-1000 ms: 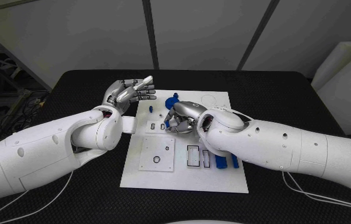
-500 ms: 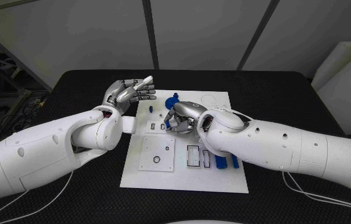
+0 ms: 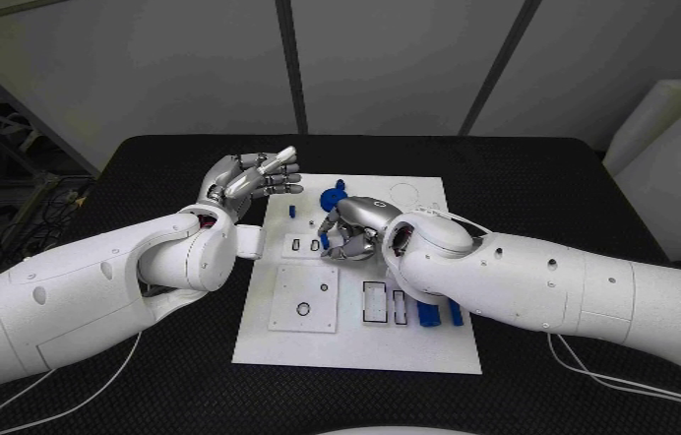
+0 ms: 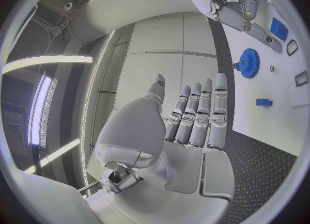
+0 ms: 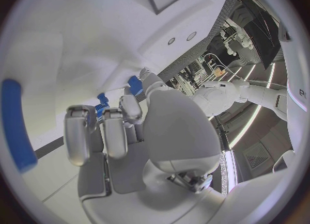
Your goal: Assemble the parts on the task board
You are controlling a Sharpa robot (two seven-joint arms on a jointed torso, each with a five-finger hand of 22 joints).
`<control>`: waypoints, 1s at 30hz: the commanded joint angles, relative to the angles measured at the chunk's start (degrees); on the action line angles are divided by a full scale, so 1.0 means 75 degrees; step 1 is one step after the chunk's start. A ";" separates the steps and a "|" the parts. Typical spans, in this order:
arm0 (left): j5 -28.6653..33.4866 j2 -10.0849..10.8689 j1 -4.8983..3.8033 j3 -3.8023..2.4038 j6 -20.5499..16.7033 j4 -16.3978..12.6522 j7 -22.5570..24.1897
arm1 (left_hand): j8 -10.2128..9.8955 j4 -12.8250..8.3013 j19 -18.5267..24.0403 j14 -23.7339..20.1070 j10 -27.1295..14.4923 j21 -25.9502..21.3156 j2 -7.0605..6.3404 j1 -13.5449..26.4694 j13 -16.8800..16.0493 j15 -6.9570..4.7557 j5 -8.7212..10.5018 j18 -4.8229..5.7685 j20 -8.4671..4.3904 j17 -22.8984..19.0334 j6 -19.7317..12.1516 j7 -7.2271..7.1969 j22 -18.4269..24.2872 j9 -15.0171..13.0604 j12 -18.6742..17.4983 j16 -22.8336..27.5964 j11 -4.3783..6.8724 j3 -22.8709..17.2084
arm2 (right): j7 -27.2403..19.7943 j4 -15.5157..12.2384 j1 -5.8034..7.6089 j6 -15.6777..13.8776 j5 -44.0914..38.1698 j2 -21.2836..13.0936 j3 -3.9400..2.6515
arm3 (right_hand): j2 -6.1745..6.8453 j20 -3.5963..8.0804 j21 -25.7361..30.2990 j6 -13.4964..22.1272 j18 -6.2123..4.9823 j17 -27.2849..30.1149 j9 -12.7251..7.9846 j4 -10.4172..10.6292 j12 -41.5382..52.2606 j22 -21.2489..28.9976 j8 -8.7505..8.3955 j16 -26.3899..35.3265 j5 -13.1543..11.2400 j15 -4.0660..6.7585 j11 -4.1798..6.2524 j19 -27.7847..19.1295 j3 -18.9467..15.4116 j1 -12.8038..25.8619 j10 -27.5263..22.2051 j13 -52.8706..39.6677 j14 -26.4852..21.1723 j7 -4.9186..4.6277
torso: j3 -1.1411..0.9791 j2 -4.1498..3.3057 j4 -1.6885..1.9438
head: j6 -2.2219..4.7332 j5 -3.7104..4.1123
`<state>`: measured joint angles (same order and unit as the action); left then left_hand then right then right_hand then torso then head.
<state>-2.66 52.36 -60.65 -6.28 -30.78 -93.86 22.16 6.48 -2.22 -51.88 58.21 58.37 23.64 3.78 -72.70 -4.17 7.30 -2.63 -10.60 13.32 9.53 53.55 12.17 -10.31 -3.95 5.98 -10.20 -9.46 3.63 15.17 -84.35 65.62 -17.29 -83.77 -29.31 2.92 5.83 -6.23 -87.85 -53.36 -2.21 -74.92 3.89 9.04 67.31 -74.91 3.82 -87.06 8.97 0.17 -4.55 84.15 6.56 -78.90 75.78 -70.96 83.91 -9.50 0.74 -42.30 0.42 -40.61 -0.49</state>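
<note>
The white task board (image 3: 362,341) lies in the middle of the black table (image 3: 568,189), and much of its centre is covered by the right arm and the right hand (image 3: 355,230), which sits low over the upper middle of the board with its fingers curled down. In the right wrist view a small blue part (image 5: 102,105) shows at the tips of those curled fingers and another blue bit (image 5: 134,84) just beyond them, but the fingers hide the contact, so I cannot tell whether the hand actually grips a part or only rests against it. The left hand (image 3: 256,179) is raised off the board's upper left corner, over the table, its fingers straight and close together, the thumb apart, and it holds nothing; the left wrist view shows the bare palm clearly. Behind the right hand a blue gear (image 3: 334,198) is partly hidden, showing best in the left wrist view. A small blue block (image 3: 294,212) lies near the board's left edge. Two long blue pieces (image 3: 430,314) poke out from under the right forearm, cut off by it.
</note>
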 commanded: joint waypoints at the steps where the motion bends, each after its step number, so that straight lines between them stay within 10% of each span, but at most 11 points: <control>1: -0.0058 -0.0009 -0.0013 -0.0006 0.0065 0.0002 0.0012 | -0.0050 -0.0010 0.0032 0.0021 0.0021 -0.0039 0.0071 -0.0021 0.0001 0.0019 -0.0019 0.0037 -0.0003 0.0010 0.0027 0.0038 0.0009 0.0006 -0.0031 0.0038 -0.0044 0.0057 | -0.0027 -0.0011 -0.0009 -0.0415 0.0002 -0.0031 0.0017 | 0.0030 -0.0060 0.0006 0.0141 0.0137 -0.1284 -0.0020 0.0009 -0.0074 -0.1395 -0.0028 0.0020 -0.0054 -0.0074 -0.0012 0.0299 -0.0067 0.0051 -0.0078 0.0064 0.0645 -0.0029 | -0.0001 0.0001 -0.0002 | -0.0001 0.0008; 11: -0.0393 0.0006 -0.0012 -0.0006 0.0142 0.0084 -0.0323 | -0.0072 -0.0049 -0.0457 0.0777 0.0227 0.0308 0.0100 -0.0018 -0.0021 -0.0188 -0.0010 0.0001 -0.0163 0.0245 0.0163 -0.0067 -0.0138 -0.0002 -0.0020 -0.0322 0.0066 0.0151 | -0.1068 -0.0314 -0.0008 -0.1468 0.0482 -0.0326 0.0011 | 0.0172 -0.0126 0.0023 0.0584 0.0128 -0.1243 -0.0024 0.0177 -0.0110 -0.1363 -0.0018 0.0048 -0.0072 -0.0144 -0.0095 0.0272 -0.0235 -0.0088 -0.0120 0.0141 0.0634 -0.0123 | -0.0004 0.0023 -0.0002 | 0.0039 0.0001; 20: -0.1764 0.0090 -0.0015 -0.0011 0.0641 0.0286 -0.1765 | 0.0141 -0.0078 -0.2038 0.2405 0.1861 0.1990 0.0151 0.0026 -0.0472 -0.0802 -0.0029 0.0023 -0.0820 0.1088 0.0857 -0.0416 -0.1044 -0.0106 0.0721 -0.1210 0.0625 0.0294 | -0.2836 -0.0724 0.0085 -0.1663 0.1920 -0.1006 -0.0074 | 0.0089 -0.0097 0.0201 0.0162 0.0039 -0.0976 0.0054 0.0194 0.0069 -0.1018 0.0205 0.0221 -0.0031 -0.0085 -0.0009 -0.0005 -0.0241 -0.0337 0.0001 0.0030 0.0561 -0.0015 | -0.0017 0.0118 -0.0030 | 0.0093 -0.0043; 26: -0.3184 0.0151 -0.0112 -0.0028 0.1399 0.0407 -0.3231 | 0.0400 -0.0026 -0.3625 0.2700 0.2562 0.5964 0.0142 0.0167 -0.1635 -0.1054 -0.0038 0.0675 -0.1070 0.1484 0.1147 -0.0700 -0.5995 -0.0326 0.2226 -0.1350 0.0921 0.0400 | -0.3393 -0.0764 0.0340 -0.1457 0.3628 -0.1487 -0.0250 | -0.0041 0.0025 0.1839 -0.0161 -0.0557 0.1712 0.0031 0.0161 -0.2710 0.1591 0.0268 0.2402 0.0100 0.0045 0.0102 -0.2015 -0.0171 -0.0650 -0.1568 0.2347 -0.0330 0.0083 | -0.0040 0.0263 -0.0044 | 0.0081 -0.0120; 28: -0.3674 0.0164 -0.0178 -0.0032 0.1773 0.0430 -0.3851 | 0.0558 0.0018 -0.3712 0.2825 0.2337 0.6552 0.0169 0.0239 -0.2432 -0.1116 -0.0020 0.0762 -0.1137 0.1658 0.1201 -0.0754 -0.6730 -0.0490 0.3129 -0.1390 0.0963 0.0418 | -0.3487 -0.0668 0.0478 -0.1380 0.4315 -0.1620 -0.0293 | -0.0071 0.0038 0.3160 -0.0217 -0.0895 0.3566 0.0021 0.0209 -0.3874 0.3327 0.0258 0.4252 0.0085 0.0047 0.0109 -0.3283 -0.0082 -0.0769 -0.1960 0.3299 -0.1072 0.0080 | -0.0053 0.0313 -0.0052 | 0.0063 -0.0153; 30: -0.4125 0.0152 -0.0256 -0.0035 0.2119 0.0448 -0.4383 | 0.0728 0.0093 -0.3799 0.2937 0.2353 0.6941 0.0163 0.0376 -0.4258 -0.1158 -0.0024 0.0824 -0.1167 0.1805 0.1210 -0.0807 -0.7260 -0.0675 0.4938 -0.1413 0.1023 0.0456 | -0.3551 -0.0529 0.0617 -0.1318 0.4938 -0.1716 -0.0317 | -0.0098 0.0015 0.4383 -0.0322 -0.1091 0.4851 0.0022 0.0267 -0.4667 0.4670 0.0267 0.5861 0.0112 0.0028 0.0108 -0.4144 0.0063 -0.0936 -0.1929 0.3986 -0.1647 0.0072 | -0.0064 0.0359 -0.0058 | 0.0056 -0.0169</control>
<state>-23.82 53.58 -62.32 -6.46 -21.85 -90.51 -0.41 11.85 -1.85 -80.17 80.00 75.84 75.28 5.01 -70.25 -34.91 -1.44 -2.88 -5.65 4.50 23.00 62.36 6.43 -64.15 -9.01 41.81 -20.64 -1.78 7.14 -7.37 -88.70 69.91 -27.63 -58.78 -42.00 0.61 5.10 -6.04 -57.44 -55.48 -9.84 -41.09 4.09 10.98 34.00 -42.74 5.61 -46.20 9.53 0.32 -3.78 54.98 6.72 -85.53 61.60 -42.48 72.74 -8.94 0.41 -40.26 0.08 -40.12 -1.61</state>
